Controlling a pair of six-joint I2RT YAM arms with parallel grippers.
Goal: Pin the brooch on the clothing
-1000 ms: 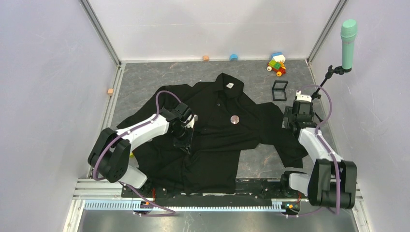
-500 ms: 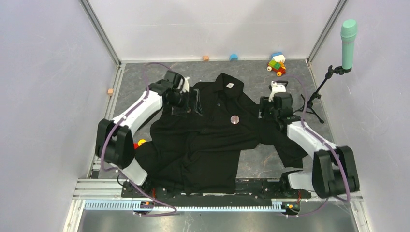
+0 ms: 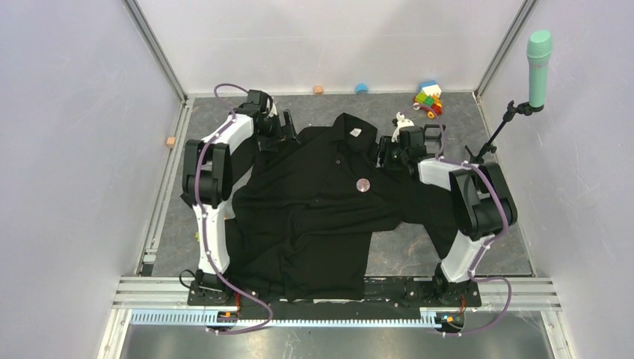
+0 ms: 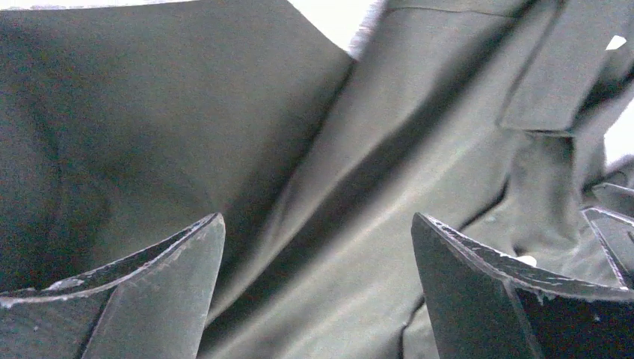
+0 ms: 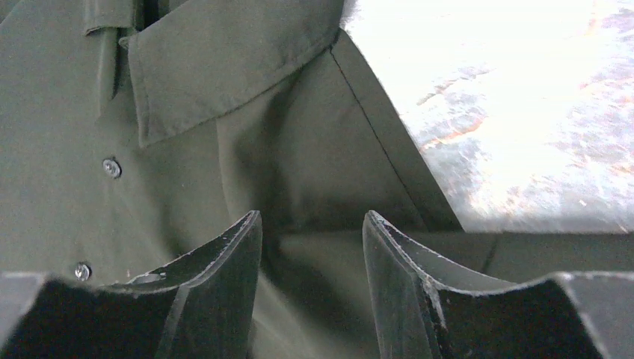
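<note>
The clothing (image 3: 321, 209), a black collared shirt with a white label (image 3: 356, 132), lies spread on the grey table. The brooch (image 3: 362, 185), a small pale disc, rests on its chest right of the button line. My left gripper (image 3: 286, 129) hovers at the shirt's far left shoulder. In the left wrist view that gripper (image 4: 315, 217) stands wide open over smooth fabric (image 4: 351, 149), holding nothing. My right gripper (image 3: 385, 153) is at the right shoulder beside the collar. In the right wrist view this gripper (image 5: 312, 215) is partly open, with a fold of shirt (image 5: 299, 164) under the gap.
A toy of coloured blocks (image 3: 428, 99), a blue piece (image 3: 361, 88) and an orange cube (image 3: 318, 90) lie along the back wall. Another orange cube (image 3: 171, 140) sits at the left edge. A teal microphone (image 3: 538, 56) on a stand rises at the right.
My left gripper opened, released the shirt and travelled to the far left shoulder. The right arm swung left to the collar side while its jaws narrowed.
</note>
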